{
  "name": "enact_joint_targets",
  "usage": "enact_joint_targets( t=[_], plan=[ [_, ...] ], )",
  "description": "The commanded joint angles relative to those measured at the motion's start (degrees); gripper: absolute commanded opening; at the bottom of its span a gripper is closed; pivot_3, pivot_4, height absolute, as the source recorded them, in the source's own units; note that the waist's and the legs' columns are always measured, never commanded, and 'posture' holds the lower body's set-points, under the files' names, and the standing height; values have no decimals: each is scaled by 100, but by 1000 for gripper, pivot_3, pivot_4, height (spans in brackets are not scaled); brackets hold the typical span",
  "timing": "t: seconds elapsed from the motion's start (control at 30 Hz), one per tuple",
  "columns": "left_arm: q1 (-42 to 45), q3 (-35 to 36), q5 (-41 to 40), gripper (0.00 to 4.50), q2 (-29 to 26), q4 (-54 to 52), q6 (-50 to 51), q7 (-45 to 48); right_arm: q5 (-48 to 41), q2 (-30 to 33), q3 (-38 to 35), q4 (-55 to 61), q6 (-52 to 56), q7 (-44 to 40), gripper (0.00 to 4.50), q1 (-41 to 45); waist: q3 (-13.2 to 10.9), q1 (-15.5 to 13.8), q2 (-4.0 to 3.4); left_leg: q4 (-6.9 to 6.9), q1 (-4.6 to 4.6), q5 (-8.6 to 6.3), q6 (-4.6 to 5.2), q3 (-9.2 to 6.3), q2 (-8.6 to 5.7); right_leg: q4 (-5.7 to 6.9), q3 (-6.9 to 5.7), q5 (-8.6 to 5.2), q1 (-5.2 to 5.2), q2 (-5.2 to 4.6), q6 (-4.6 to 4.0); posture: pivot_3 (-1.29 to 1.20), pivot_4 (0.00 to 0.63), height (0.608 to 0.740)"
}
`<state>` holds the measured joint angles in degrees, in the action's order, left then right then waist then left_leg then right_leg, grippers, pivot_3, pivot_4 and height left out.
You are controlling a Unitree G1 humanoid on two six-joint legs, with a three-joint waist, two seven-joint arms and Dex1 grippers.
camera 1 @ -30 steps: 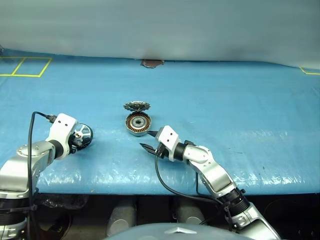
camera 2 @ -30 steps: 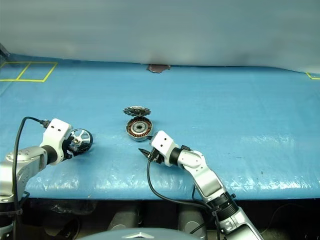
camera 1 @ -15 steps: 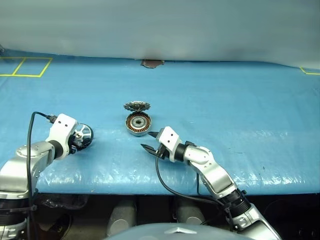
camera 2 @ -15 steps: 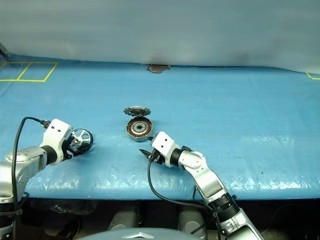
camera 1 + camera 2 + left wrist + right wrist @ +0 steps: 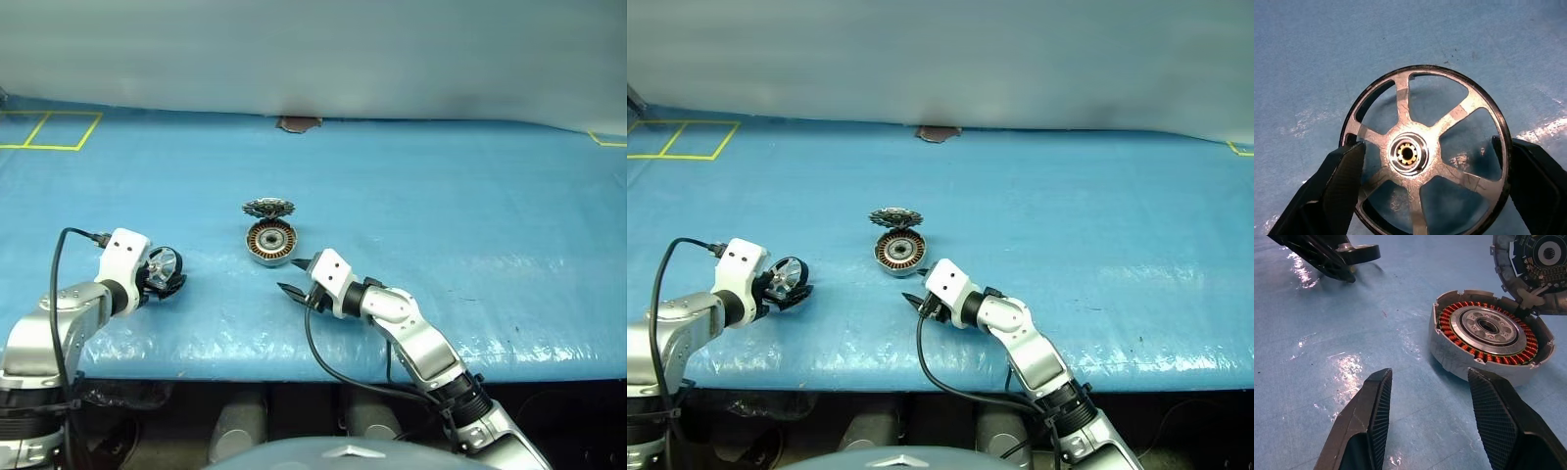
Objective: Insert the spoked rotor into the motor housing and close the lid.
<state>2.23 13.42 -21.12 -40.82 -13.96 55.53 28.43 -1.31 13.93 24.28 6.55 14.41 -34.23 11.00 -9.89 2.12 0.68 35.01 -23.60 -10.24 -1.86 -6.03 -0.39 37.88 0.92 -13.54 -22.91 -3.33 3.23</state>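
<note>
The left gripper (image 5: 1422,181) straddles the flat silver spoked metal rotor (image 5: 1425,152) on the blue worktop (image 5: 441,206), fingers wide at its rim; thin, stiff and slick, best pinched across the rim.

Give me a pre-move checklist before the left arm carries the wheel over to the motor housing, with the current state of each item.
1. Spoked rotor sits between the left gripper's fingers: ok.
2. Firm grip on the rim: cannot tell; the fingers flank it at both sides, contact unclear.
3. Motor housing faces up, copper windings exposed, nothing inside: ok.
4. Lid is off the opening, leaning at the housing's far edge: ok.
5. Right gripper is empty, fingers apart, close beside the housing: not ok if it blocks the approach.
6. Blue mat between wheel and housing is free of obstacles: ok.
</note>
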Motion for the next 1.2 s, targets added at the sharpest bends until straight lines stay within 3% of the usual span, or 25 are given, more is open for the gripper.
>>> enact_joint_targets(
  t=[0.03, 0.97, 1.2],
  plan=[
    [22, 288, -384, 4486, 84, -180, 133, 238, 3, -15, -19, 215, -13, -27, 2580, 35, 0, -1, 1, 1, 0, 0, 0, 0, 0, 0, 0, 0, 0, 0, 0, 0, 150, 740],
    [-209, 821, -943, 4486, -129, -400, 73, 552, 73, -51, 2, 39, -67, -104, 2580, 45, -1, -1, 3, 1, -2, 0, 0, -1, 0, -1, 0, -1, -2, -1, -2, 0, 150, 740],
    [-207, 645, -845, 4486, -82, -280, 140, 373, 61, -51, 2, 61, -42, -111, 2580, 21, -2, -1, 3, 1, -3, 0, 0, -1, 0, -1, 0, -1, -2, -1, -2, 0, 150, 740]
  ],
)
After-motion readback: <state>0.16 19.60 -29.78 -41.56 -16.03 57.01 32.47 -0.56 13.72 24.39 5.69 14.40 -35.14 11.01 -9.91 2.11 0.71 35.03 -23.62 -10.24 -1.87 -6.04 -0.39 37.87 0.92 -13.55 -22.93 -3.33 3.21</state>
